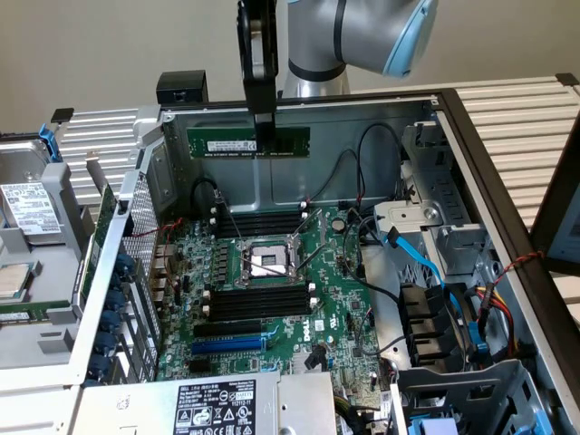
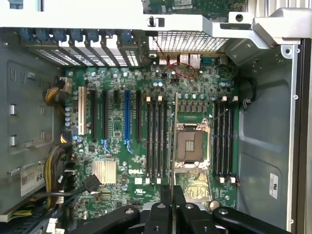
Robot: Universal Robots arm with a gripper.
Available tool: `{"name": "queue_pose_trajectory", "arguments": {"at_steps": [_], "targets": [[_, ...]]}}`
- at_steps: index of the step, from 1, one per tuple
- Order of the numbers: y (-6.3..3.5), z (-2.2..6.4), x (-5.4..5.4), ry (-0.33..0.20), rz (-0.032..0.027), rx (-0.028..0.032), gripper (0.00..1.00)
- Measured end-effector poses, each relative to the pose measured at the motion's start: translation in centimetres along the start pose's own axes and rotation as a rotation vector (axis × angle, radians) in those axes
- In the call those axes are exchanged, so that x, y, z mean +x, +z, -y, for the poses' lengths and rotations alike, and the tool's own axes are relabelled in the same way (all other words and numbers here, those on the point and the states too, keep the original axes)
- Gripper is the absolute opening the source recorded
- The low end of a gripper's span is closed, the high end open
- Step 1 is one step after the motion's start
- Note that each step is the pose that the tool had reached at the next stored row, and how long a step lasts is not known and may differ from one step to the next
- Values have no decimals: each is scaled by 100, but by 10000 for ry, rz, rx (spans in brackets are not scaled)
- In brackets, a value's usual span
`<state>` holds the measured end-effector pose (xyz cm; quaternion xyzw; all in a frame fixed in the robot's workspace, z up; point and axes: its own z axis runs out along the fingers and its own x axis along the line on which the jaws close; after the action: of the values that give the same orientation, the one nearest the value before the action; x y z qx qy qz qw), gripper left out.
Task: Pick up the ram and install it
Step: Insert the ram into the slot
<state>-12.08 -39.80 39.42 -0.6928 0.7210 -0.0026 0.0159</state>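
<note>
Pincer [image 1: 263, 136] clamped on the ram [image 1: 222, 142] mid-length. Stick is level, in the air above the motherboard [image 1: 272, 299]. Wrist view has it edge-on beside the CPU socket [image 2: 190, 146].

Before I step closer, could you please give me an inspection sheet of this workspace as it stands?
Surface: motherboard lies flat in the open case; the black slots beside the socket are empty.
Job's things: ram is held level above the case, not in any slot.
Clutter: a drive and a CPU chip in a metal tray at the exterior view's left, off the board.
Grippers: gripper, jaws shut on the ram near its middle.
Cables: blue cable and black cables at the exterior view's right of the board.
Surroundings: slatted table; metal drive cage at the exterior view's left.
</note>
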Motion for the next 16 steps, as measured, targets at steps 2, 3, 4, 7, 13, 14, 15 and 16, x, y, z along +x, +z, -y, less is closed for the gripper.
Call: {"name": "queue_pose_trajectory", "arguments": {"at_steps": [2, 3, 4, 7, 13, 14, 15, 16], "targets": [[15, 0, 4, 85, -9, 5, 13], [23, 0, 7, 122, -12, 7, 13], [32, 0, 9, 161, -15, 9, 13], [60, 0, 23, 233, -19, 18, 13], [144, -5, 25, 240, -78, 35, 13], [156, -9, 22, 239, -82, 64, 13], [168, -14, 19, 237, -81, 95, 13], [179, -21, 13, 238, -79, 130, 13]]}}
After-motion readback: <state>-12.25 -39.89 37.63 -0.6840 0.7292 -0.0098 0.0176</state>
